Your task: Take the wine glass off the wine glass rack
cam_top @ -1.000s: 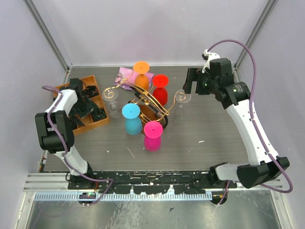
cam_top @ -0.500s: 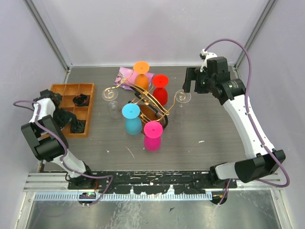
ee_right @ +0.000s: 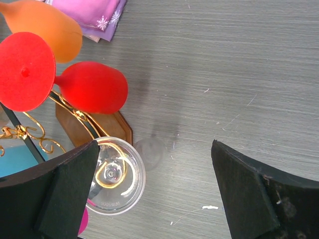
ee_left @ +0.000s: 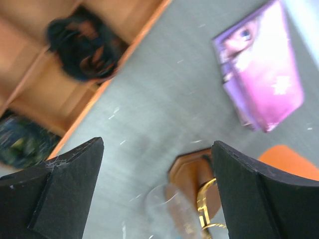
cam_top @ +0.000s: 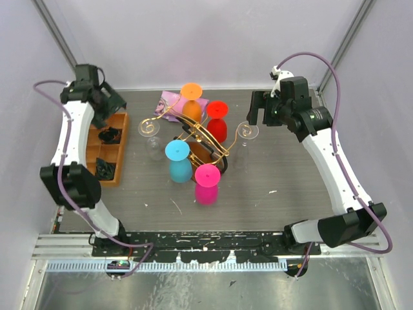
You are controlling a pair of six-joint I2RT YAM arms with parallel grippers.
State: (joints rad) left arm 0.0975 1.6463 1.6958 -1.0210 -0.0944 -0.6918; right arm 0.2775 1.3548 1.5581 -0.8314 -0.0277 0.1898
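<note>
Both claws are gaping wide, and neither has hold of anything. The right gripper [cam_top: 258, 115] hangs at the upper right of the overhead view, just beside the clear wine glass [cam_top: 247, 131]. That glass hangs foot-up on the right-hand scroll of the wine glass rack [cam_top: 197, 139], mid-frame. In the right wrist view, bare grey table [ee_right: 239, 74] lies between the two fingers. The clear glass foot, with the gold curl showing through it, sits at the lower left by one finger. Whether they touch, I cannot tell.

On the rack too are the orange glass [cam_top: 191, 90], red glass [cam_top: 217, 108], blue glass [cam_top: 177, 150] and pink glass [cam_top: 207, 174]. A second clear glass [cam_top: 150, 127] hangs on the left scroll.

At upper left, the left gripper [cam_top: 111, 103] is over the far end of the orange compartment tray [cam_top: 119, 143]. Its wrist view is blurred. It shows the tray at top left, a purple packet [ee_left: 261, 69] at top right and the rack's brown base between the fingers.
</note>
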